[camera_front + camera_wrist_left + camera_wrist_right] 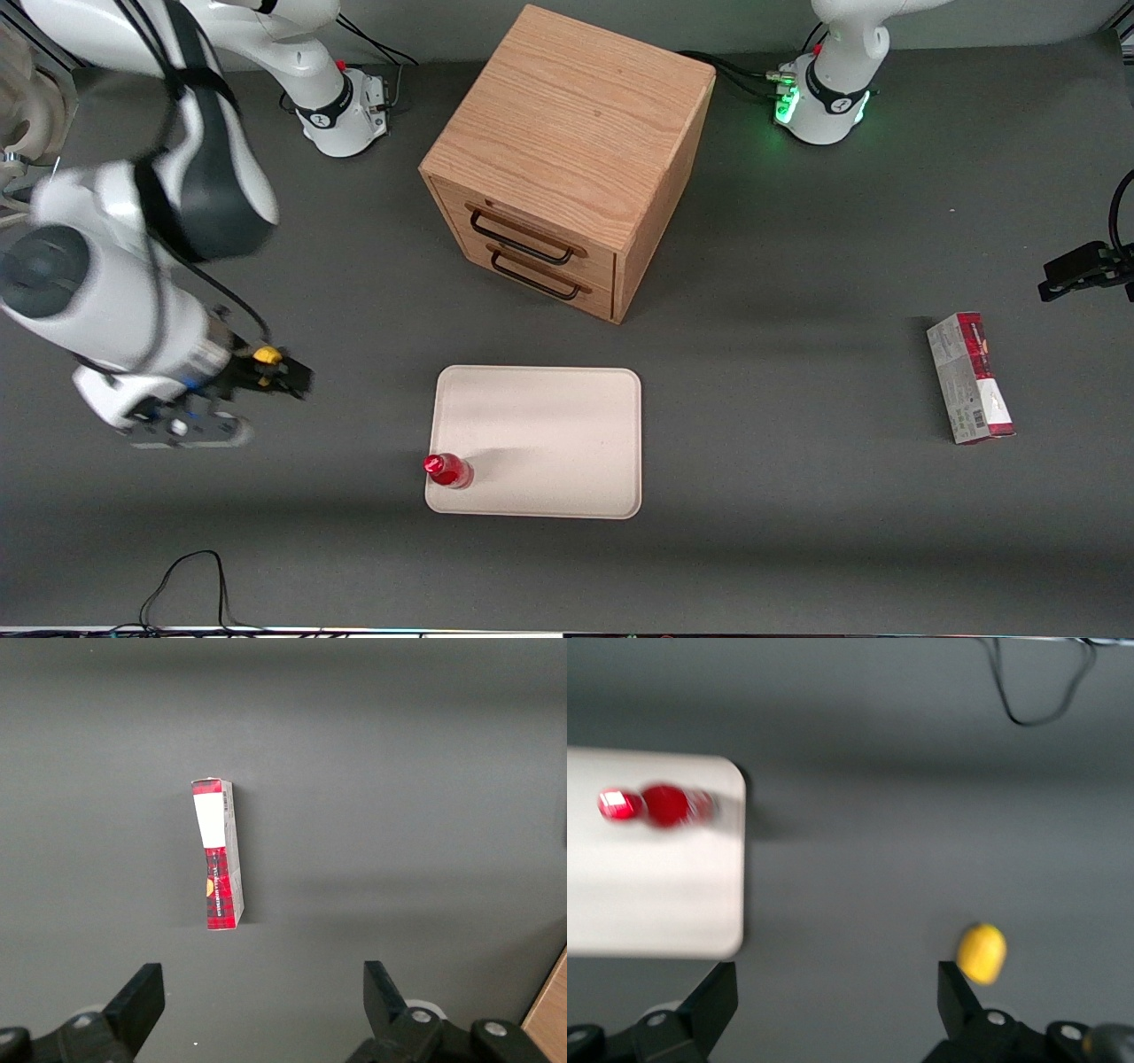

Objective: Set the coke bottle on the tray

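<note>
The coke bottle (447,470), small, red and capped, stands upright on the tray (549,434), at the tray's corner nearest the front camera and toward the working arm's end. The tray is pale cream-pink and lies flat in front of the cabinet's drawers. My right gripper (288,381) hangs over the bare table beside the tray, toward the working arm's end, well apart from the bottle. In the right wrist view the gripper (835,979) is open and empty, with the bottle (664,804) and the tray's corner (656,895) in sight.
A wooden drawer cabinet (567,159) stands farther from the camera than the tray. A red-and-grey carton (970,377) lies toward the parked arm's end and also shows in the left wrist view (219,855). A small yellow object (982,952) sits by my gripper. A black cable (186,576) loops at the near edge.
</note>
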`<control>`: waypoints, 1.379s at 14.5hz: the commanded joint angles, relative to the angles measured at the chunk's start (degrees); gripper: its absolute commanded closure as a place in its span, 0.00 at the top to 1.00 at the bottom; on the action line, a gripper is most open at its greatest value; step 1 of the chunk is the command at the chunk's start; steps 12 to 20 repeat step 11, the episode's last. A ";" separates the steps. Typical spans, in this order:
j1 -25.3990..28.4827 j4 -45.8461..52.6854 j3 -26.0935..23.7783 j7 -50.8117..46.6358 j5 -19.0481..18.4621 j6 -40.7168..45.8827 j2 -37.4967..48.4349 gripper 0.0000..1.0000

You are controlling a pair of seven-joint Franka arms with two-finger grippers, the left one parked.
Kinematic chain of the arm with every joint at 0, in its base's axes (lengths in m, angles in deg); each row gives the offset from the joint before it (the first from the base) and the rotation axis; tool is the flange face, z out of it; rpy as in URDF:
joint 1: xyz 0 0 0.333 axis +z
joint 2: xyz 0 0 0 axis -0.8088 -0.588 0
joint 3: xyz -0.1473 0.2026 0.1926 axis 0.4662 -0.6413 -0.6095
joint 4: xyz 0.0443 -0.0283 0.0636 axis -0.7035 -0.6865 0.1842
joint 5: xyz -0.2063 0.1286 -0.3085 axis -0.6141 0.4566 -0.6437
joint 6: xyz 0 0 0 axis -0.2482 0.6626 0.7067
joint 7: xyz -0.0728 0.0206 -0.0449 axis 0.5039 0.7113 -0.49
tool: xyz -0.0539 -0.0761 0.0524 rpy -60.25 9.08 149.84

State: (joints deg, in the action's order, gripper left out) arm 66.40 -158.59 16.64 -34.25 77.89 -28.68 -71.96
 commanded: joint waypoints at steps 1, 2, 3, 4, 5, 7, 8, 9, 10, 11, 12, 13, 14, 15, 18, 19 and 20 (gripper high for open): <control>0.85 -13.97 7.14 8.47 4.00 1.80 14.47 1.00; 0.85 -16.08 8.47 9.88 4.09 2.94 17.55 1.00; 0.85 -17.93 9.18 10.07 4.10 3.82 20.28 1.00; 0.76 -19.08 9.45 9.81 4.10 4.53 22.31 1.00; 0.68 -19.09 9.45 9.38 4.01 5.14 23.20 1.00; 0.59 -18.83 9.45 9.11 4.01 6.11 23.65 1.00; 0.59 -18.74 9.19 9.02 3.92 6.12 23.56 1.00; 0.59 -18.56 9.01 9.02 3.92 6.12 23.56 1.00; 0.59 -18.48 9.01 9.11 3.83 6.12 23.56 1.00; 0.59 -18.48 8.93 9.11 3.83 6.12 23.47 1.00; 0.59 -18.48 8.93 9.11 3.83 6.12 23.47 1.00; 0.59 -18.48 8.93 9.11 3.83 6.12 23.47 1.00; 0.59 -18.48 8.93 9.11 3.83 6.12 23.47 1.00; 0.59 -18.48 8.93 9.11 3.83 6.12 23.47 1.00; 0.59 -18.48 8.93 9.11 3.83 6.12 23.47 1.00; 0.59 -18.48 8.93 9.11 3.83 6.12 23.47 1.00; 0.59 -18.48 8.93 9.11 3.83 6.12 23.47 1.00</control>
